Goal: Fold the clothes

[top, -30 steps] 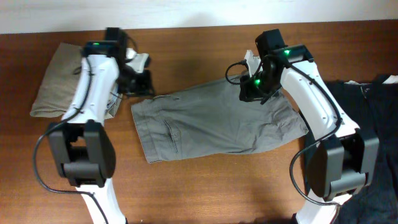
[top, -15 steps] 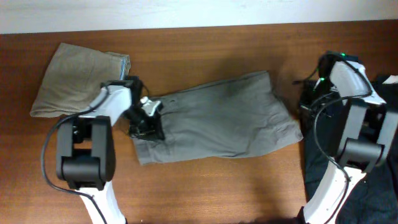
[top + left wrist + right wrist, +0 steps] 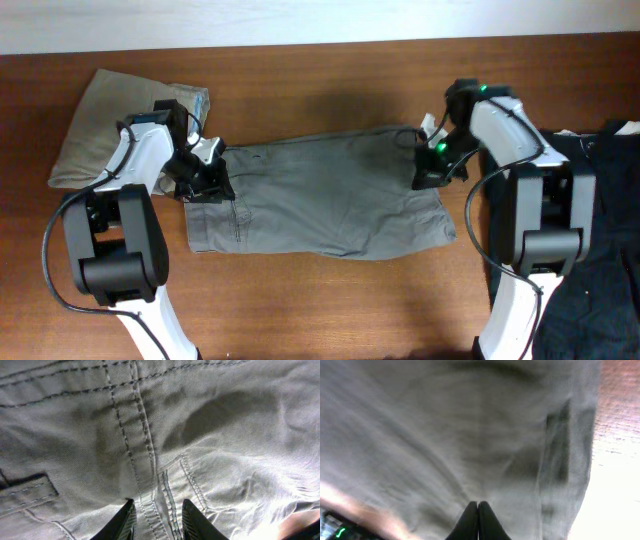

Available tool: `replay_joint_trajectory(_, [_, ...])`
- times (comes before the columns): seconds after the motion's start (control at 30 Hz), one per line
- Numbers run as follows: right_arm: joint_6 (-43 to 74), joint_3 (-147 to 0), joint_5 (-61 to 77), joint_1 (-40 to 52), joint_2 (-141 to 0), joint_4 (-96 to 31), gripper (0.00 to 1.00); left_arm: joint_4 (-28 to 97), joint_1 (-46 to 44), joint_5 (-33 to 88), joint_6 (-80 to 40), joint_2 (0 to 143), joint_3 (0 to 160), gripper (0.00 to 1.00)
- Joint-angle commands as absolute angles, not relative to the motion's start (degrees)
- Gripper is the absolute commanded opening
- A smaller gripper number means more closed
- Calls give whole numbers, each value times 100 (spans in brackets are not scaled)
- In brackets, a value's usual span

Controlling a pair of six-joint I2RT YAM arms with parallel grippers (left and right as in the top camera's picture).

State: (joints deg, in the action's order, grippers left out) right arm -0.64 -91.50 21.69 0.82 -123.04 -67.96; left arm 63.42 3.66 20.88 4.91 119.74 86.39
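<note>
Grey shorts (image 3: 320,195) lie spread flat at the middle of the wooden table (image 3: 320,80), waistband end toward the left arm. Khaki shorts (image 3: 105,125) lie at the far left. A black garment (image 3: 600,200) lies at the right edge, cut off by the frame.

Left gripper (image 3: 205,180) sits on the waistband end of the grey shorts. The left wrist view shows what the overhead cannot: its fingers (image 3: 125,520) stand narrowly apart with a stitched seam ridge (image 3: 150,510) lying between them, a belt loop (image 3: 27,491) just beside.

Right gripper (image 3: 428,172) sits on the opposite edge, at the upper corner. The right wrist view is blurred. Its fingertips (image 3: 471,521) meet with no gap against the grey cloth — whether a layer is caught between them cannot be told. The overhead view hides both sets of fingertips under the gripper bodies.
</note>
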Motion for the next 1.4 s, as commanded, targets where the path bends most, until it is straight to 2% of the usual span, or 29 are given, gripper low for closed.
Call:
replay_joint_trajectory(0.0, [961,-8322,805,54,-12350,-6335,4,6484,364,2169,484,12073,8737,31])
replay_joint_trajectory(0.1, [1055,-8285,882,-336,-12324,-6497,4,6536,364,2167,486,12073,8739,31])
replay_joint_trajectory(0.17, [-436,-8593,2777,-574,-12164,-6753,4,6499,364,2167,484,12073,8755,37])
replay_joint_trajectory(0.23, [-985,-8941,3677,-731,-11885,-7057,4,6508,364,2167,484,12073,8781,37])
replay_joint_trajectory(0.27, [-985,-9100,3693,-801,-11745,-7168,5,6532,364,2163,484,12073,8792,37])
replay_joint_trajectory(0.3, [-985,-9227,3695,-827,-11636,-7273,16,6539,388,2163,484,12073,8792,37])
replay_joint_trajectory(0.37, [-982,-9264,3695,-792,-11518,-7319,20,6499,460,2064,482,12073,8792,49])
replay_joint_trajectory(0.43, [-799,-9216,3664,-593,-11526,-7310,17,6302,624,1935,478,12075,8792,54])
replay_joint_trajectory(0.53, [460,-8884,2364,-32,-11633,-6788,10,6462,886,2495,482,12073,8910,54])
replay_joint_trajectory(0.7, [1256,-8307,1741,467,-11813,-6047,7,6803,1247,1704,486,12077,9251,57])
replay_joint_trajectory(0.83, [1275,-8027,1728,449,-11815,-5765,7,6667,1256,1774,486,12108,9056,75])
replay_joint_trajectory(0.9, [1275,-7981,1728,449,-11815,-5695,7,6377,1184,2126,486,12108,8705,79])
replay_joint_trajectory(1.0, [1278,-7979,1730,449,-11815,-5627,7,5601,941,2668,482,12108,7846,79])
replay_joint_trajectory(1.17, [1275,-7979,1728,449,-11815,-5625,7,4495,572,2816,217,12108,6978,79])
replay_joint_trajectory(1.2, [1275,-7979,1730,449,-11815,-5625,7,4359,515,3002,217,12108,6928,78])
replay_joint_trajectory(1.23, [1275,-7979,1730,449,-11815,-5625,7,4289,445,3068,217,12108,6925,68])
replay_joint_trajectory(1.3, [1275,-7979,1730,449,-11815,-5649,7,4244,423,3065,215,12108,6925,36])
replay_joint_trajectory(1.33, [1275,-7979,1730,449,-11815,-5655,7,4244,425,3068,215,12108,6925,16])
replay_joint_trajectory(1.37, [1275,-7979,1730,449,-11815,-5655,7,4244,434,3068,215,12108,6925,10])
